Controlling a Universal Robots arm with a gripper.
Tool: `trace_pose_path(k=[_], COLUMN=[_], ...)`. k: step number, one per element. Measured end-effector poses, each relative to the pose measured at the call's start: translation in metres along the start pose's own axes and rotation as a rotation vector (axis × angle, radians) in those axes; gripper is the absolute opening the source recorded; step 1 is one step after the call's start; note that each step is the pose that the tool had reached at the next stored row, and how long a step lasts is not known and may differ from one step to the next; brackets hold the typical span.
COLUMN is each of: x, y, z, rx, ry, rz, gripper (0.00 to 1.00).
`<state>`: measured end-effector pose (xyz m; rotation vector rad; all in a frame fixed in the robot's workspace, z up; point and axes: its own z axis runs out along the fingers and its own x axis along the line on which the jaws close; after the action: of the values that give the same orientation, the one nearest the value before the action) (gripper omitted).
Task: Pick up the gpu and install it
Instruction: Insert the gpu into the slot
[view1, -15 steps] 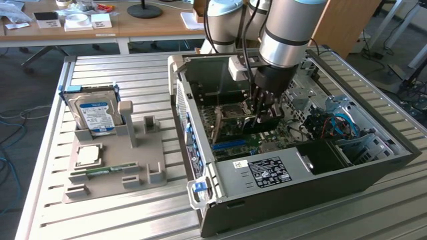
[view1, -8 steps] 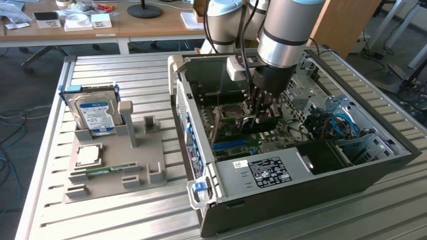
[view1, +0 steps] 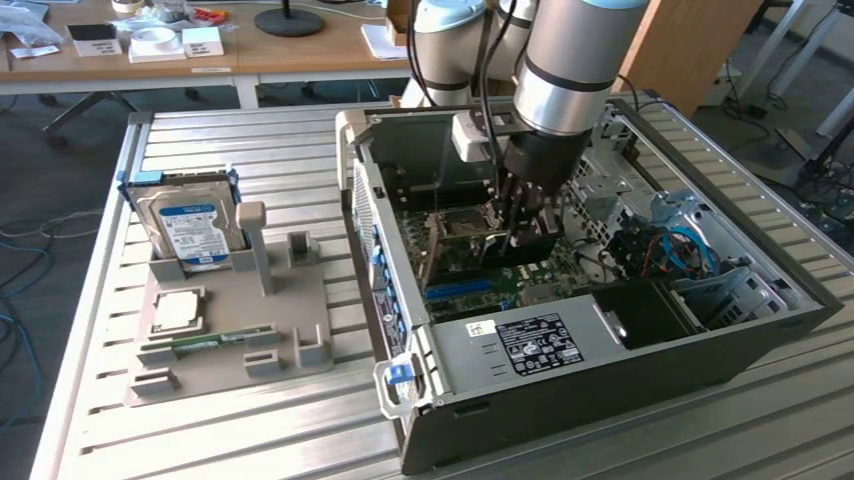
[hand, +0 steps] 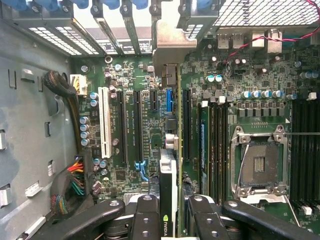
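On the exterior view's left, the grey holder (view1: 227, 350) on the surface (view1: 214, 140) carries a hard drive (view1: 187, 230) upright at its far end, a CPU (view1: 178, 308) and a memory stick (view1: 214, 340) nearer. To its right the open case (view1: 641, 370) holds the motherboard (hand: 130, 125). The gripper (hand: 169, 210) is down inside it, clenched on the gpu (hand: 168, 175), held edge-on over the slots (hand: 145, 120) (bracket (hand: 167, 45) toward the rear openings). If card and slot are misaligned, pressing could jam it or bend the bracket
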<state>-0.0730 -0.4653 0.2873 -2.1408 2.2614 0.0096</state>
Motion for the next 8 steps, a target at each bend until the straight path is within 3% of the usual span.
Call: trace_pose_path(k=[8], x=[0.0003], y=[0.0051], z=[0.0004], rx=[0.0001], ry=[-0.0001], rz=[0.000], gripper=[0.27])
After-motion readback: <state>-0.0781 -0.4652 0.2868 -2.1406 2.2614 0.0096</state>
